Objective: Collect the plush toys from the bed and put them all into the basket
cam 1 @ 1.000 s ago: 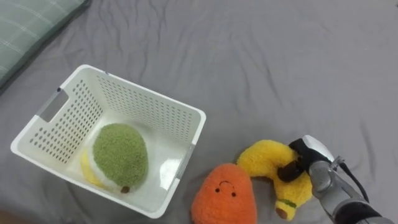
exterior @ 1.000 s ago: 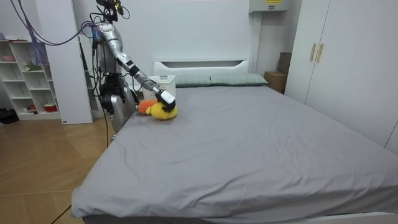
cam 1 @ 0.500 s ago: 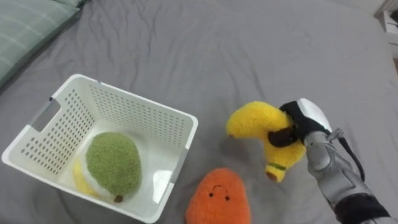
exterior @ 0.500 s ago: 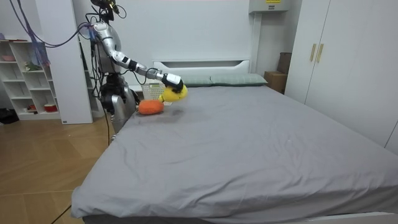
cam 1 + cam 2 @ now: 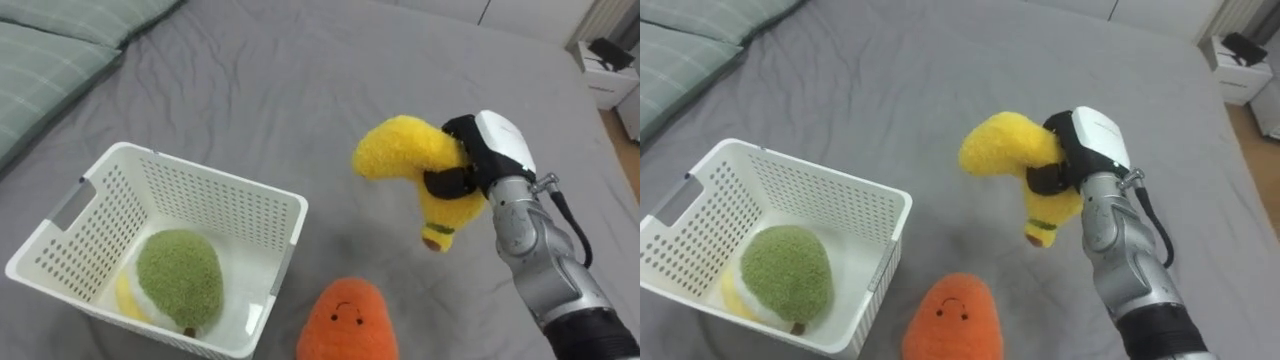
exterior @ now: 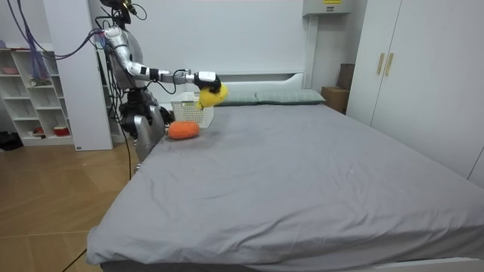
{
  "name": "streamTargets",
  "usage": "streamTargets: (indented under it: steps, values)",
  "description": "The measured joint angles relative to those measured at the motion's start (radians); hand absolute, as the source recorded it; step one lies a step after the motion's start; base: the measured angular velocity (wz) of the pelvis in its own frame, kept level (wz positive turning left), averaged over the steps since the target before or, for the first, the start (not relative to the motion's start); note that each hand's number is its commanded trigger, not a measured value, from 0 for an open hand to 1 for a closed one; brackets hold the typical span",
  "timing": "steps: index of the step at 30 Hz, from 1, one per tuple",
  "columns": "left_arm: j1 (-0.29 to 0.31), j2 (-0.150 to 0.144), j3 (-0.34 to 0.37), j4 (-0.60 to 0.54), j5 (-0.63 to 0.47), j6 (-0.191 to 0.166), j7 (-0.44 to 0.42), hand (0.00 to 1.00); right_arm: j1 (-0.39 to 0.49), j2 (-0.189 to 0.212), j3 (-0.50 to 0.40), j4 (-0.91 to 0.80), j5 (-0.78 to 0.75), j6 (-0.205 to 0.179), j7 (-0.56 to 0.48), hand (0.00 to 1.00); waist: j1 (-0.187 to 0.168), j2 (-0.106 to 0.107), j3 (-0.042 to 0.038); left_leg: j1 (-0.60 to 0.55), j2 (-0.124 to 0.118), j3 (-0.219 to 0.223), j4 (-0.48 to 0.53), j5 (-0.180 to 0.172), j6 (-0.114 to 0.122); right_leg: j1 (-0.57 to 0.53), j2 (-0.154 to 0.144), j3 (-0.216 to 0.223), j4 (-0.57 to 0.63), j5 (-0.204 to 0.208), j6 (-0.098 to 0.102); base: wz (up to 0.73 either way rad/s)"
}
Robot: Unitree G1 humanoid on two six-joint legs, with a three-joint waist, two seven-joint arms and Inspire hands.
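The right hand [image 5: 497, 143] is curled round a yellow banana toy [image 5: 405, 152], with dark fingers wrapped over the bend of the plush and pinching it against the palm. The toy hangs in the air above the bed [image 5: 300, 80], clear of the grey sheet, with its fat end pointing toward the basket [image 5: 210, 205] and its thin brown-tipped end hanging down. It is to the right of the basket and not over it.

The white perforated basket sits on the sheet, its open top facing up. Inside it, against the near wall, lies a round green toy [image 5: 178, 280] with a pale yellow edge showing under its left side. Just beside the basket's near right corner, on the sheet, lies an orange toy [image 5: 345, 322] with a small stitched face; whether it touches the basket wall cannot be told. Beyond the basket, at its far left, are green checked pillows [image 5: 50, 60].

In the room view the robot stands at the side of the bed near the headboard, just behind the basket [image 6: 189, 113], with its right arm stretched out level beside it and the banana toy [image 6: 212, 94] in the hand [image 6: 204, 78]. A white shelf [image 6: 34, 91] stands behind the robot.
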Motion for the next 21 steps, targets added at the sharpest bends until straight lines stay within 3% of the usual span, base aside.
streamTargets:
  steps: [7, 15, 21]
  values:
    - [-0.008, -0.02, 0.002, -0.001, 0.0, -0.002, 0.003, 0.0, 0.0, 0.018, 0.002, -0.124, 0.004, 0.0, 0.016, 1.0, 0.027, 0.0, 0.0063, 0.015, 0.001, 0.014, -0.016, 0.0, 0.0, 0.0, 0.004, 0.018, -0.002, 0.0, 0.001, -0.06]
    - [-0.008, -0.019, 0.005, -0.001, 0.017, 0.0, 0.003, 0.0, -0.001, 0.03, 0.002, -0.259, -0.001, 0.016, 0.07, 1.0, 0.033, -0.006, 0.0057, 0.015, 0.001, 0.013, -0.021, 0.0, 0.0, -0.001, 0.003, 0.011, -0.004, -0.001, 0.002, 0.0]
    - [-0.01, -0.019, 0.002, -0.011, 0.017, 0.005, 0.003, 0.0, -0.002, 0.036, 0.054, -0.283, 0.001, 0.035, 0.119, 1.0, 0.049, -0.007, 0.0047, 0.012, 0.002, 0.015, -0.024, 0.0, 0.0, -0.001, 0.002, 0.009, 0.0, -0.001, 0.002, 0.0]
